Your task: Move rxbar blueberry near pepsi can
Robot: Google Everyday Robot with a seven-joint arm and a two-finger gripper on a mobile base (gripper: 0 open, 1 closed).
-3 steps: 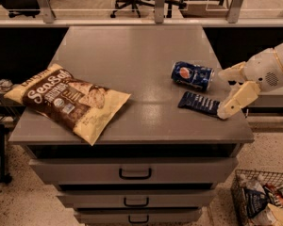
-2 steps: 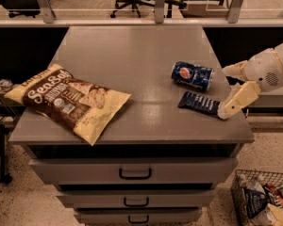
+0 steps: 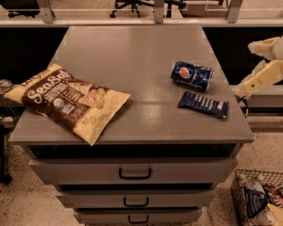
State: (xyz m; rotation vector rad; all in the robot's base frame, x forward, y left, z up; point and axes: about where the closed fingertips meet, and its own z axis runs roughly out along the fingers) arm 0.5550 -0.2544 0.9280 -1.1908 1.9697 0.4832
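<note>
A grey metal drawer cabinet (image 3: 132,55) is seen from above and in front. On the right of its flat top, a blue Pepsi soda can with a round red, white and blue logo (image 3: 192,75) lies on its side. Just beside it, on the side nearer the camera, lies the small flat dark navy RXBAR blueberry wrapper with pale lettering (image 3: 203,104). A thin strip of bare top separates them, and the bar is turned at a slight angle. A large brown-and-cream crinkled chip bag (image 3: 68,100) rests well apart on the left, overhanging the front edge.

The robot's cream two-finger gripper (image 3: 248,66) hangs in the air past the cabinet's right edge, clear of both items. Its two fingers are spread apart with nothing between them. A second ago one finger sat close against the bar's right end; the arm has since pulled back to the right and upward, while bar and can have kept their places.

The bar appears released and already resting near the can, so the task looks essentially complete, with only the arm's retreat left

A wire basket of packets (image 3: 240,192) stands on the floor at lower right
</note>
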